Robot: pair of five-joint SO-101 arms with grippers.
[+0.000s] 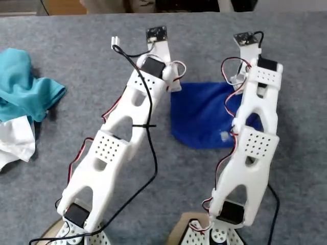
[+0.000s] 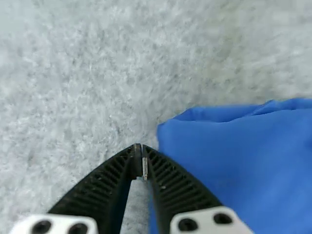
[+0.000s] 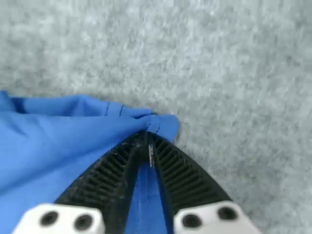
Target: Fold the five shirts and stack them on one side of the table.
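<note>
A folded blue shirt (image 1: pixel 202 115) lies on the grey table between my two arms. My right gripper (image 3: pixel 148 140) is shut on one far corner of the blue shirt (image 3: pixel 58 141); the cloth puckers at its tips and shows between the fingers. My left gripper (image 2: pixel 141 150) is shut just beside the other far corner of the blue shirt (image 2: pixel 234 156), with only grey table showing between its fingers. A crumpled teal shirt (image 1: pixel 23 87) lies at the table's left edge, partly on top of a white shirt (image 1: pixel 18 138).
The grey felt table (image 1: pixel 76 46) stretches bare beyond the blue shirt and between the left arm and the teal heap. The far table edge runs along the top of the high view.
</note>
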